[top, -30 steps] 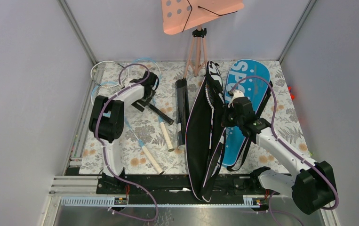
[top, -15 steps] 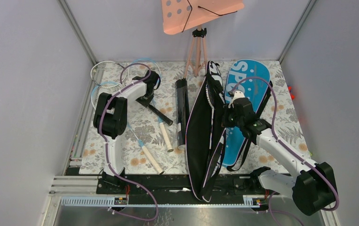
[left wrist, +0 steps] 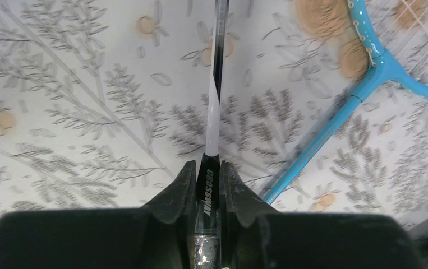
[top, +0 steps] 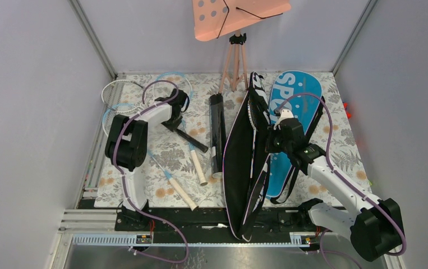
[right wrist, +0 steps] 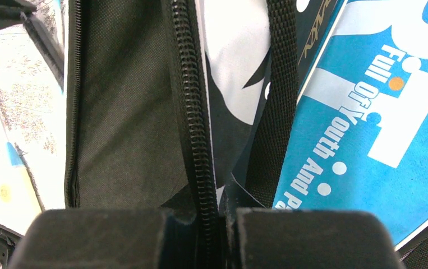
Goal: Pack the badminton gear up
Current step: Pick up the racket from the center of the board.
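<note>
Left wrist view: left gripper (left wrist: 208, 179) clamped on a racket (left wrist: 214, 95) shaft, left of the tube (top: 217, 134); the top view hides this grip. Right wrist view: right gripper (right wrist: 214, 216) pinches the black bag (right wrist: 122, 112) at its zip (right wrist: 194, 112), right of the tube.

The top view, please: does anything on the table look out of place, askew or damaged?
Only the pink perforated board stands out: it sits tilted on a tripod at the far edge and is no badminton gear. The black bag gapes open, its zip edge pinched by the right gripper. No damage shows.
</note>
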